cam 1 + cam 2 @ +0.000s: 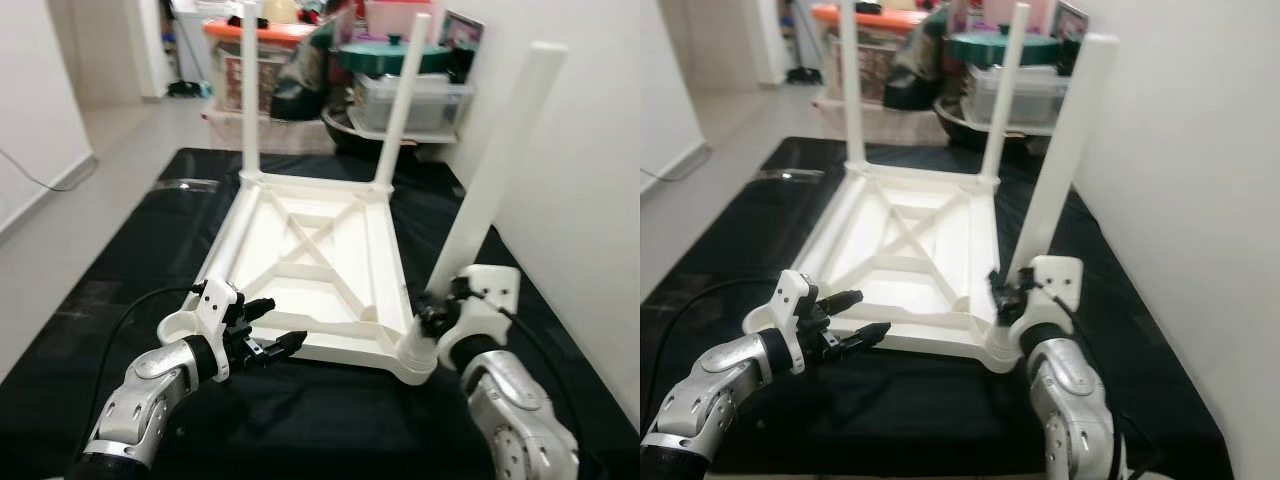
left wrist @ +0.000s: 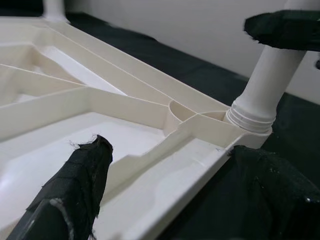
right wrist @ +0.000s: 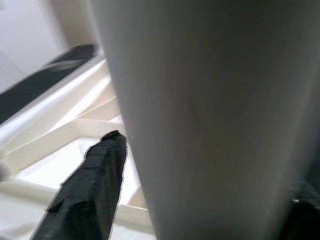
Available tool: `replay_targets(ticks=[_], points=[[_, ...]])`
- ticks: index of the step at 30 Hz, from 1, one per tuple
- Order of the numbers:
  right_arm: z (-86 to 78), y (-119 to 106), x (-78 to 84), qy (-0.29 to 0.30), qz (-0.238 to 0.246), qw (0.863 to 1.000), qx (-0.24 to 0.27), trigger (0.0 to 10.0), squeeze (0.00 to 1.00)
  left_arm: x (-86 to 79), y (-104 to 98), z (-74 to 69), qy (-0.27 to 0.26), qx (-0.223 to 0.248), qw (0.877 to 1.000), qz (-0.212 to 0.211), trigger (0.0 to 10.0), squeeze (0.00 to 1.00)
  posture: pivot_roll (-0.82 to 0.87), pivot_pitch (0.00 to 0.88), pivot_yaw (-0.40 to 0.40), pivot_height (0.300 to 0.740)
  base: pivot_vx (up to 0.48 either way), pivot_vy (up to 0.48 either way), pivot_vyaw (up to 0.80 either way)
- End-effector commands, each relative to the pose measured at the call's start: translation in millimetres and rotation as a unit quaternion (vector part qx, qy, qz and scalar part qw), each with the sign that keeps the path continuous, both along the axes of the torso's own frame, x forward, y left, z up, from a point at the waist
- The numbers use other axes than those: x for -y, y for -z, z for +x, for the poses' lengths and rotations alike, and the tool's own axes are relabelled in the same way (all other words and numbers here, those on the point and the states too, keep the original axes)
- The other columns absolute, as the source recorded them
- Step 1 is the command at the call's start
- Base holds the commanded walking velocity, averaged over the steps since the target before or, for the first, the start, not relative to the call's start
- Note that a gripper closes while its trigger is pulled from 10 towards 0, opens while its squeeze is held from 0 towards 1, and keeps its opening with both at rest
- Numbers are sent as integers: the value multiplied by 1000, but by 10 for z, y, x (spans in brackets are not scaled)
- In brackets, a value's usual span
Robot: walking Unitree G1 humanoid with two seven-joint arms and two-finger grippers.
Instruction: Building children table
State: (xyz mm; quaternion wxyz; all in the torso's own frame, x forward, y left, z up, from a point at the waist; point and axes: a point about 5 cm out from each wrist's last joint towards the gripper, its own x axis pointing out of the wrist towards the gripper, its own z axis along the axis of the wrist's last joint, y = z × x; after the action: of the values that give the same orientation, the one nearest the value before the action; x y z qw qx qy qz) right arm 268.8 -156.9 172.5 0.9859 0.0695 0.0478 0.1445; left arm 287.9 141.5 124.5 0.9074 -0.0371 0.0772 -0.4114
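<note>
While the right pincer (image 1: 1008, 292) clamps the table leg (image 1: 497, 170) (tilted); left pincer (image 1: 270, 338) apart.

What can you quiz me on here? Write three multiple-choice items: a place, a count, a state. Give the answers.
1. The table lies upside down on: A) a black mat B) a bed C) grass
2. Legs standing in it: A) one B) three C) four
3. The left claw is: A) shut on a screw B) open C) holding a cloth
Answers: 1A, the dark mat shows all around it; 2B, the near left socket is empty; 3B, its fingers are spread with nothing between.
</note>
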Motion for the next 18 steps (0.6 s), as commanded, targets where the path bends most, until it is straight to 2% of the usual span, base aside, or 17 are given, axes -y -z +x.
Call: replay_targets(ticks=[1, 2, 3, 5, 6, 7, 9, 10, 11, 12, 13, 14, 15, 18], points=[[48, -177, -23, -60, 23, 998, 27, 10000, 0, 23, 12, 0, 4, -5, 1000, -1, 10000, 0, 62, 0, -62, 740, 0, 0, 0], [62, -452, 46, -146, 19, 986, 79, 10000, 0, -5, 33, -12, 0, -7, 1000, 1, 10000, 0, 66, 0, -67, 740, 0, 0, 0], [62, -452, 46, -146, 19, 986, 79, 10000, 0, -5, 33, -12, 0, -7, 1000, 1, 10000, 0, 66, 0, -67, 740, 0, 0, 0], [22, -545, 99, -208, -18, 972, 109, 10000, 0, -14, 58, -24, -2, -9, 1000, 4, 10000, 0, 69, 0, -70, 740, 0, 0, 0], [2, -540, 116, -238, -33, 964, 110, 10000, 0, -11, 59, -27, -2, -10, 1000, 2, 10000, 0, 69, 0, -73, 740, 0, 0, 0], [2, -540, 116, -238, -33, 964, 110, 10000, 0, -11, 59, -27, -2, -10, 1000, 2, 10000, 0, 69, 0, -73, 740, 0, 0, 0], [-69, -485, 111, -312, -51, 943, 105, 10000, 0, -1, 58, -28, -2, -9, 1000, 2, 10000, 0, 74, 0, -79, 740, 0, 0, 0], [-69, -485, 111, -312, -51, 943, 105, 10000, 0, -1, 58, -28, -2, -9, 1000, 2, 10000, 0, 74, 0, -79, 740, 0, 0, 0], [-106, -444, 93, -345, -48, 932, 97, 10000, 0, 4, 56, -26, -3, -8, 1000, 1, 10000, 0, 80, 0, -86, 740, 0, 0, 0], [-145, -389, 59, -378, -45, 920, 90, 980, 0, 6, 51, -23, -6, -7, 1000, 0, 10000, 0, 85, 0, -89, 740, 0, 0, 0], [-145, -389, 59, -378, -45, 920, 90, 980, 0, 6, 51, -23, -6, -7, 1000, 0, 10000, 0, 85, 0, -89, 740, 0, 0, 0], [-183, -334, 17, -409, -41, 908, 80, 0, 0, 7, 48, -26, -7, -6, 1000, -1, 10000, 0, 86, 0, -93, 740, 0, 0, 0], [-207, -297, -9, -430, -39, 899, 74, 0, 0, 7, 46, -27, -7, -6, 1000, -2, 10000, 0, 86, 0, -93, 740, 0, 0, 0], [-216, -286, -14, -443, -37, 893, 69, 0, 0, 6, 45, -28, -7, -6, 1000, -2, 10000, 0, 86, 0, -93, 740, 0, 0, 0]])
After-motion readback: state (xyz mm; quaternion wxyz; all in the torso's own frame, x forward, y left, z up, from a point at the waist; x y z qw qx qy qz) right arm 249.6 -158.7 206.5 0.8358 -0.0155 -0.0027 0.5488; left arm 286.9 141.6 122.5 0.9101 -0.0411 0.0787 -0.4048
